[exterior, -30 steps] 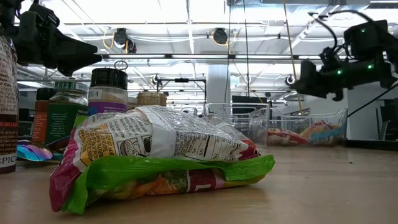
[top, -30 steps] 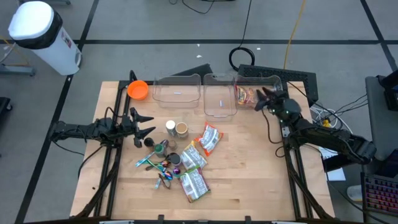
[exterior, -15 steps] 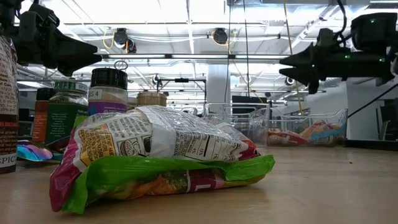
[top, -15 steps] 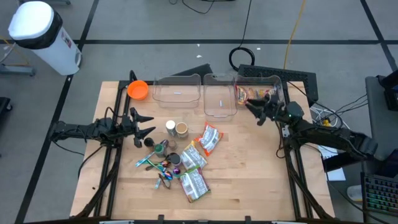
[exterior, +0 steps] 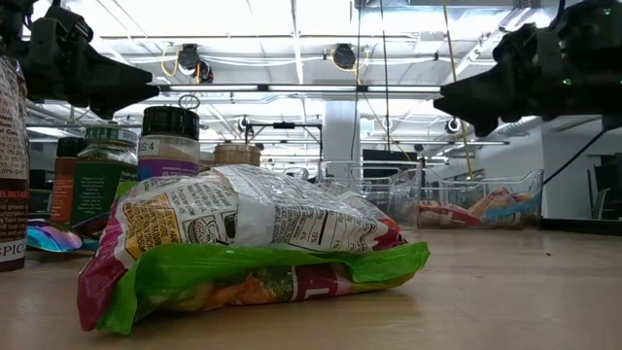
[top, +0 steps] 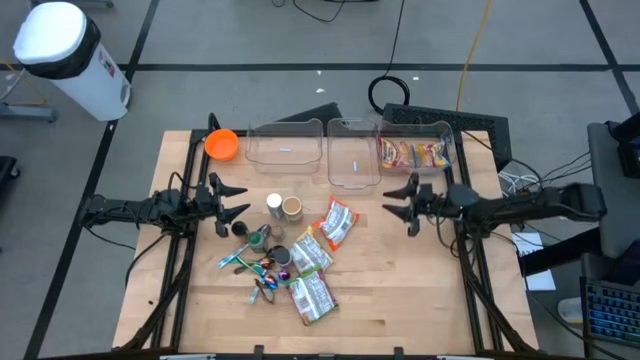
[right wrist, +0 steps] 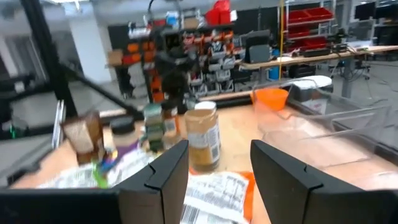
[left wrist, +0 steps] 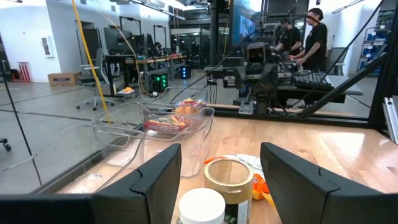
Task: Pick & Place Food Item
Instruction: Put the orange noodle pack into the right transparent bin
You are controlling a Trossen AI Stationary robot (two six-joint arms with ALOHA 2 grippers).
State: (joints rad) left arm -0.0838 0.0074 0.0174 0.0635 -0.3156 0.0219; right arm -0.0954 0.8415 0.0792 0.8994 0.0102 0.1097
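Right gripper (top: 404,196) hangs empty, jaws apart, near packet (top: 338,221). Risk: slippery film slides, or jaws bump jar (top: 291,208). Left gripper (top: 232,201) waits, jaws apart.

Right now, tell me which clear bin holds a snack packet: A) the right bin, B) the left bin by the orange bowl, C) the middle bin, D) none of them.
A: in the high view the snack packet lies inside the right bin, while the middle bin and left bin hold no packet.
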